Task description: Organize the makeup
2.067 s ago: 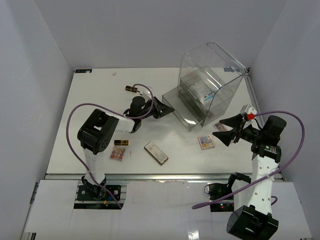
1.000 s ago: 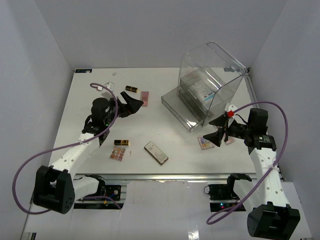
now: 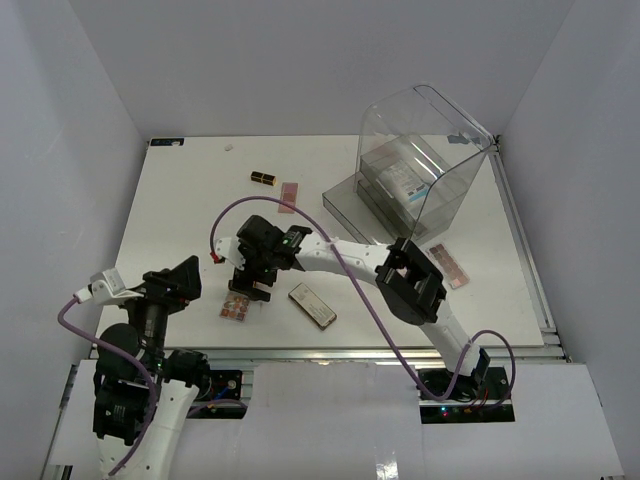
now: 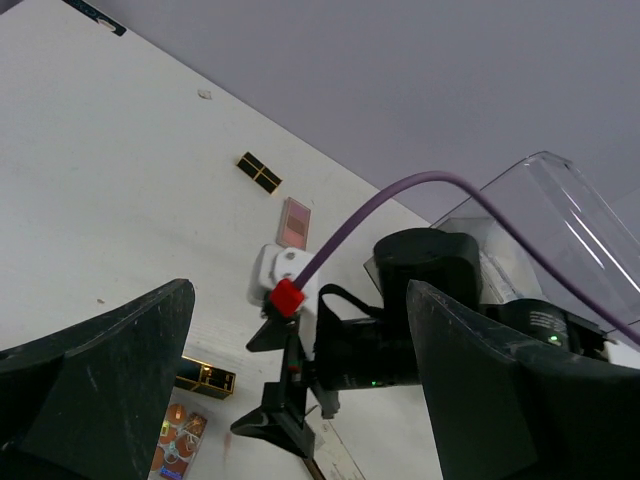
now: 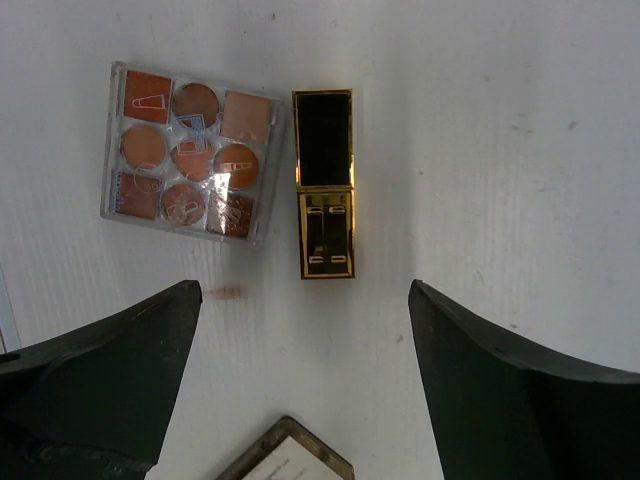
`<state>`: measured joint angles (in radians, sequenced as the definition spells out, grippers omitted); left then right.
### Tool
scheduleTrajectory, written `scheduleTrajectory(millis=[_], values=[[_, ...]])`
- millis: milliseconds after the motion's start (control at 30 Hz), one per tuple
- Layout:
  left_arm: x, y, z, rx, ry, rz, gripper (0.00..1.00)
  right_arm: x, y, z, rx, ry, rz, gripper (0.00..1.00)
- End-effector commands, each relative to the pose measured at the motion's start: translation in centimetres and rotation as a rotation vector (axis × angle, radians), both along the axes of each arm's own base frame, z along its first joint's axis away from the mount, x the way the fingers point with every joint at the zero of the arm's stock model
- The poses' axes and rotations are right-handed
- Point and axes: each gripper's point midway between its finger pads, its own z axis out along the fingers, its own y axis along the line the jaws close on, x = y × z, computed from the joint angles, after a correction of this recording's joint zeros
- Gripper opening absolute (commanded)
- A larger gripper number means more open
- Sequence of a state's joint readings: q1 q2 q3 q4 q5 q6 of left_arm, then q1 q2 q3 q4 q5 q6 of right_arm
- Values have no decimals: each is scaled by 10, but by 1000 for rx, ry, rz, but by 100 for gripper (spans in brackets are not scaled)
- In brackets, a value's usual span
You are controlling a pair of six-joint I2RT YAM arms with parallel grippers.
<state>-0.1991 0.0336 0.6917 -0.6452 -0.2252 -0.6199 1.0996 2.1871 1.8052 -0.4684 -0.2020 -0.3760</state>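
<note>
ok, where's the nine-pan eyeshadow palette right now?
The palette lies near-left on the table, by the right tool, just left of the black-and-gold lipstick in the right wrist view; the long compact is to its right in top view.

Left fingers (image 4: 100, 390) wide apart; far lipstick (image 4: 259, 172) near pink palette (image 4: 294, 222).

Blk/gold lipstick (image 5: 325, 183) flat, just beside 9-pan palette (image 5: 190, 150); long compact (image 3: 312, 305) near; 2nd lipstick (image 3: 264, 178), pink palette (image 3: 288, 195) farther back.

Clear acrylic drawer box (image 3: 432, 130) — far right on white table (image 3: 190, 205).
</note>
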Motion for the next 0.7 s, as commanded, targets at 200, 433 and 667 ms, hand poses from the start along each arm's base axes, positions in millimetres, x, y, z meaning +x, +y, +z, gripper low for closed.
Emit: scheduleTrajectory(millis=[200, 433, 667], values=[[2, 6, -19, -10, 45, 39, 98, 10, 24, -7, 27, -18, -17, 96], [2, 6, -20, -11, 41, 35, 98, 16, 26, -18, 13, -51, 2, 100], [2, 5, -21, -8, 42, 30, 98, 22, 31, -21, 14, -88, 22, 91]])
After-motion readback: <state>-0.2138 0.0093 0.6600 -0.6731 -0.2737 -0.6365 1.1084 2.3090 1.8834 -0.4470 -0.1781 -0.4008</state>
